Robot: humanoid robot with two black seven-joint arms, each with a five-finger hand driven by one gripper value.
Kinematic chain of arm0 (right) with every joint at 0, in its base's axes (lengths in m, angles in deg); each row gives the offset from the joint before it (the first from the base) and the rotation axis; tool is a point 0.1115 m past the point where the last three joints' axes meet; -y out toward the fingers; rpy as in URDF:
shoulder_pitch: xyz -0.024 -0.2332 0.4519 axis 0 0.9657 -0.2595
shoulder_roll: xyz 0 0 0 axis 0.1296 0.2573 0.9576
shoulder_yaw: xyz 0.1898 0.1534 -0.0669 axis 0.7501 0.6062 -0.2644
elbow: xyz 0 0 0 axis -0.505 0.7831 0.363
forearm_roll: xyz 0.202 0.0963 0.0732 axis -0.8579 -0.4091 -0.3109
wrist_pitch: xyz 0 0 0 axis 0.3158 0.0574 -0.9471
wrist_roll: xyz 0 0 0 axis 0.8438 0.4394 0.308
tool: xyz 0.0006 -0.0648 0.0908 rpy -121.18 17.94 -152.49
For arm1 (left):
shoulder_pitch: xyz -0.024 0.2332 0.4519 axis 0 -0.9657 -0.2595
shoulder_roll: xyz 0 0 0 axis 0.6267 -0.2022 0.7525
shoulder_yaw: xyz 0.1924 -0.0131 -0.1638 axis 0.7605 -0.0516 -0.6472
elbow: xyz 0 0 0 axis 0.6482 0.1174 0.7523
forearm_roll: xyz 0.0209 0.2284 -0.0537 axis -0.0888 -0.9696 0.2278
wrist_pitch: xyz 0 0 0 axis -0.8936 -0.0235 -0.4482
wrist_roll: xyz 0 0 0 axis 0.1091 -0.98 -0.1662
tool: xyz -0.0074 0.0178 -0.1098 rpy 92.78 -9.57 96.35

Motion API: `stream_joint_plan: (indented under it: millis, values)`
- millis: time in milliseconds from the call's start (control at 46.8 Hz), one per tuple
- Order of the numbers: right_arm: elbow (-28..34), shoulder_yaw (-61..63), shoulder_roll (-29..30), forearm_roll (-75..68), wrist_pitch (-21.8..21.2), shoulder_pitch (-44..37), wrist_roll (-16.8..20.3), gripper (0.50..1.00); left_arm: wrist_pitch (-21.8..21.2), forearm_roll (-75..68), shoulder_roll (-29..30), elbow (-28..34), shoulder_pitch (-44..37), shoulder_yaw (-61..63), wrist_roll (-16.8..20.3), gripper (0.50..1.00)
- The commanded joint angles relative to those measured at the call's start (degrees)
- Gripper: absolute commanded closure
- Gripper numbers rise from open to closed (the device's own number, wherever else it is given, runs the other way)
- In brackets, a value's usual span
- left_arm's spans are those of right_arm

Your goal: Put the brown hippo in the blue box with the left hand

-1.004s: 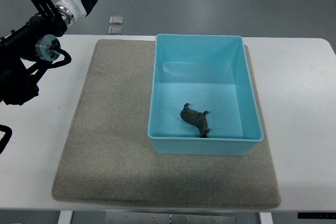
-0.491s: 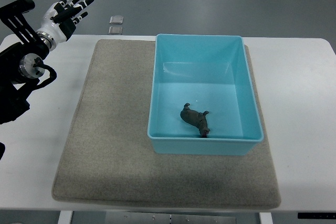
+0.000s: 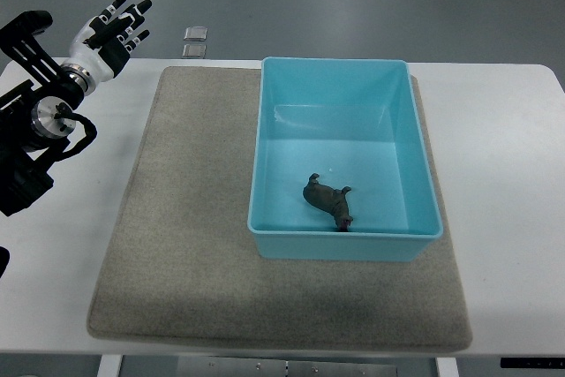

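One brown hippo (image 3: 329, 201) is seen lying on the floor of the blue box (image 3: 265, 156), toward the near wall and slightly left of the box's centre, touched by nothing. The box is set on a grey mat (image 3: 185, 245) that covers most of a white table (image 3: 512, 165). The left hand (image 3: 110, 28) is held at the far left corner of the scene, above the table edge and well apart from the box, with its fingers (image 3: 132, 11) spread and nothing grasped. The right hand is not shown. The placing step is judged to be done, since the toy is already inside the container and freed. Only a retreat of the left arm to rest is thought to be called for next; no further handling of the toy appears needed.
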Motion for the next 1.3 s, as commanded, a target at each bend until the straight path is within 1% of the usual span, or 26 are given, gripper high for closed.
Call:
stream_joint_plan:
  millis: [0,171,363,598,705,1282]
  values:
    - [0.0,0.0,0.0,0.0,0.0,0.0,0.0,0.564,0.85,0.0,-0.18,0.1,-0.44,0.01,0.72,0.501]
    - [0.0,0.0,0.0,0.0,0.0,0.0,0.0,0.564,1.38,0.0,-0.71,0.02,-0.52,0.1,3.09,0.504]
    - [0.0,0.0,0.0,0.0,0.0,0.0,0.0,0.564,1.47,0.0,-0.89,-0.6,-2.37,0.01,3.35,0.501]
    - [0.88,0.09,0.0,-0.09,-0.79,0.0,0.0,0.564,1.64,-0.09,-0.71,-0.6,-3.16,0.1,5.02,0.501]
    - [1.05,0.09,0.0,-0.09,-0.79,0.0,0.0,0.564,2.08,-0.09,-0.71,-0.69,-4.39,0.01,5.02,0.501]
    - [2.02,0.09,0.0,0.17,-0.79,-0.18,0.09,0.564,2.17,-0.18,-0.97,-0.69,-3.95,0.01,5.11,0.501]
